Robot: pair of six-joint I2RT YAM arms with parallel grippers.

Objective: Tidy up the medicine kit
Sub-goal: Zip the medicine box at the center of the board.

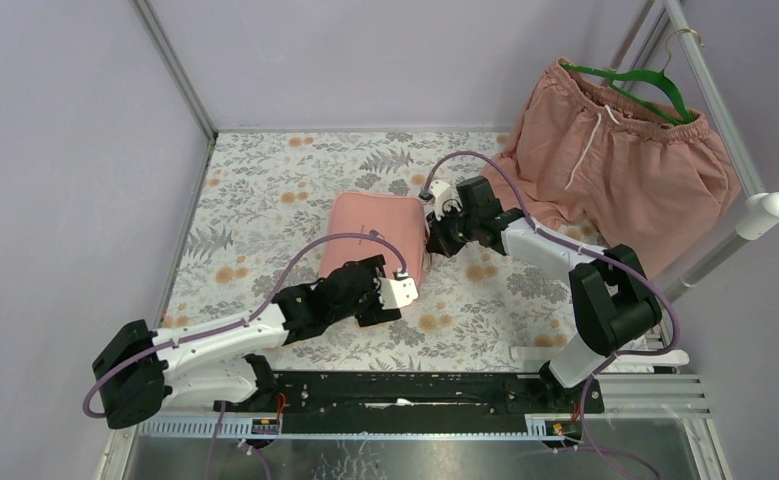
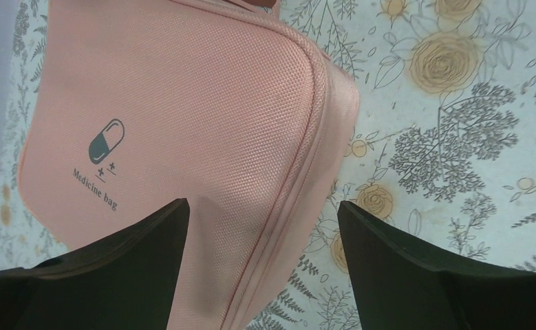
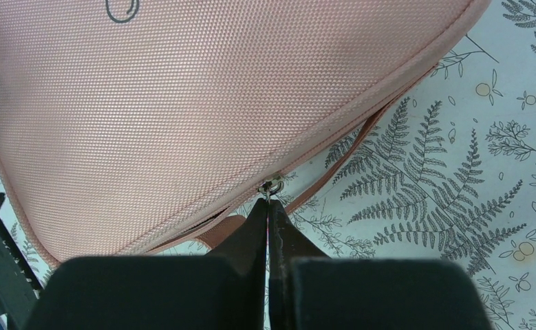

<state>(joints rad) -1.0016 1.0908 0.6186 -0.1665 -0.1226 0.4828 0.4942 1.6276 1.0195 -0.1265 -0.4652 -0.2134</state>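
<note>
The kit (image 1: 373, 235) lies flat on the table (image 1: 265, 180), lid up. Its pill logo (image 2: 105, 141) shows just ahead of one finger of the left claw (image 2: 263, 213). The zip pull (image 3: 272, 187) sits partway along a straight side of the kit, right at the tips of the right claw (image 3: 268, 206). That claw is closed on the pull's thin tab, with nothing else between its fingers. To one side of those tips a dark slit shows along the seam, which I read as the undone part of the zip. To the other side the zip tape runs on along the edge.

The left claw is open wide, one finger over the lid and the other over bare table, so the kit's side edge passes between them. Whether either finger touches the fabric I cannot tell.

The step in hand looks like running the zip, though which way I cannot say. To do it well, the right claw should draw along the line of the seam, staying low and following the kit's straight side. Pulling outward would likely make the soft case slide or lift with it. The left claw would best press on, or close on, the edge beneath it first, to anchor the kit. A thin tab can slip from closed fingers, so a slow, even draw suits.
</note>
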